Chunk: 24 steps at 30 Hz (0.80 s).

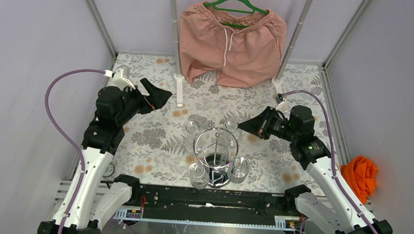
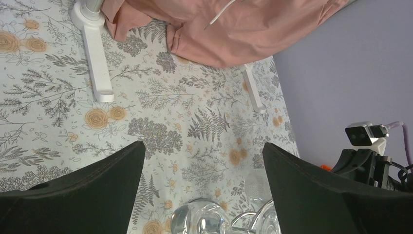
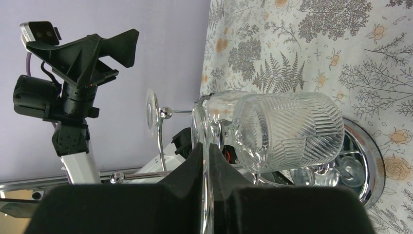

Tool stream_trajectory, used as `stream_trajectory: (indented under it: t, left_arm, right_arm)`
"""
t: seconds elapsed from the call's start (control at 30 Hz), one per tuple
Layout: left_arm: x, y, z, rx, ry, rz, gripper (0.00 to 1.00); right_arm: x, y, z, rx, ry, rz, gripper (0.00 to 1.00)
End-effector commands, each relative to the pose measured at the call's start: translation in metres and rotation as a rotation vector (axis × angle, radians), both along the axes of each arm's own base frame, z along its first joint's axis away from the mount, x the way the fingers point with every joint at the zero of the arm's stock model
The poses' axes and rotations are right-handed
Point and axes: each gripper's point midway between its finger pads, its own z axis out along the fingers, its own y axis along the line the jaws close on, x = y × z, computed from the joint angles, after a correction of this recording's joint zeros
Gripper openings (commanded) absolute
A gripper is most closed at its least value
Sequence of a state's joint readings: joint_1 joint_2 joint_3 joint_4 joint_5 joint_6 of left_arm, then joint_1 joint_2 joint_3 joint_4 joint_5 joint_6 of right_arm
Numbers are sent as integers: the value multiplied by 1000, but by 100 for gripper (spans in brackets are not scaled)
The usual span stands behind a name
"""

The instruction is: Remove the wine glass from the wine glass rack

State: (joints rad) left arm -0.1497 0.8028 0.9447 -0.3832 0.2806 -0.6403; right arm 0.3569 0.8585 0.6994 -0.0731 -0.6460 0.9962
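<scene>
Right wrist view: the right gripper (image 3: 208, 168) pinches its fingers (image 3: 187, 175) on the thin round foot of a ribbed wine glass (image 3: 287, 131), which hangs bowl-down on the wine glass rack (image 3: 377, 165) at mid-table. The left gripper (image 2: 204, 195) hovers well apart over the floral table (image 2: 204, 97), fingers spread wide

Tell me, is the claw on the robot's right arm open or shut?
Shut: in the right wrist view the right gripper pinches the thin foot of the ribbed wine glass between its black fingers.
</scene>
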Motion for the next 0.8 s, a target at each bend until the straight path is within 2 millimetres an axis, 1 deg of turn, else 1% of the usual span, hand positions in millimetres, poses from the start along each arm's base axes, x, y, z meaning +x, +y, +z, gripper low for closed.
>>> stream_trajectory:
  t: [0.0,0.07,0.13,0.2,0.23,0.27,0.37,0.63,0.7,0.77]
  left_arm:
    - [1,2,-7,22,4,6,99]
    - [1,2,-7,20,4,3,99]
    - [1,1,-8,20,6,3,99]
    - [1,1,-9,19,7,1,99]
    - [1,1,-9,19,8,1,99]
    - [1,1,-9,19,9,1,99]
    - [1,1,-8,19,5,1,99]
    - [2,2,-10,22,10,5,99]
    - [2,2,-10,24,9,7,99]
    - [2,2,-10,26,7,8,99]
  right_arm:
    - [-11,6,13,35,-24,54,0]
    - [-11,5,9,28,-10,51,10]
    - [-11,4,6,22,-5,45,17]
    - [-11,3,4,14,-2,38,26]
    - [-11,2,3,9,0,33,30]
    - [-11,1,3,5,0,28,32]
    - [-11,1,0,-1,4,27,32]
    - [-7,5,-5,3,27,36,30]
    - [-7,6,-7,2,33,40,27]
    - [-6,6,-7,4,32,39,20]
